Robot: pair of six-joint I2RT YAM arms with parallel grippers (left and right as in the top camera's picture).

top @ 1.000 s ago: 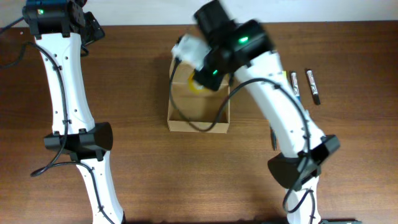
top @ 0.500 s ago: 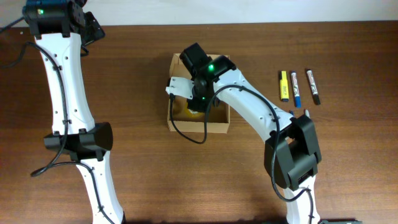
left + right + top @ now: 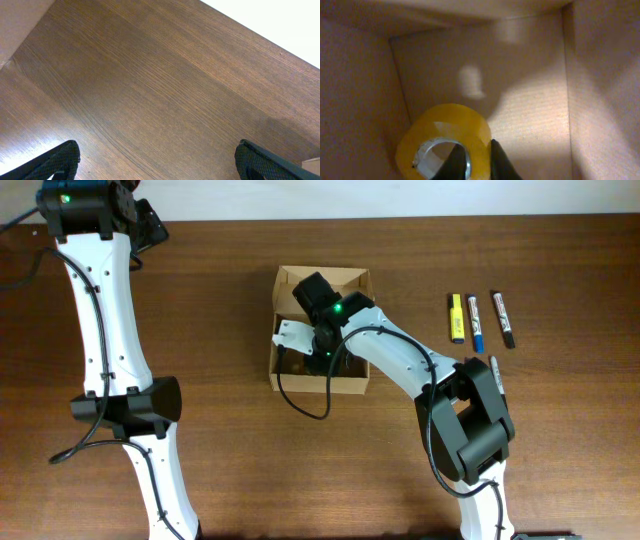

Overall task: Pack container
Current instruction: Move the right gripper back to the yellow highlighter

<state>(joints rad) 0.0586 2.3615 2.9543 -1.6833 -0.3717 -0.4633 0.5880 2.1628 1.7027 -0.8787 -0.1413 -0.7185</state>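
The cardboard box (image 3: 345, 385) sits open-topped at the table's centre. Inside it, toward its 6 o'clock wall, the right gripper (image 3: 475, 162) pinches the wall of a yellow tape roll (image 3: 440, 130). Several pens (image 3: 478, 320) lie at the box's 3 o'clock. The left gripper (image 3: 160, 167), spread wide and empty, hovers over the table (image 3: 160, 90).

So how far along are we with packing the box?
Nothing is released in the box yet. In hand: the right gripper is down inside it, closed on the roll of yellow tape near the floor. Left: letting go, perhaps the pens lying right of the box, then closing it. The left gripper is open, idle.
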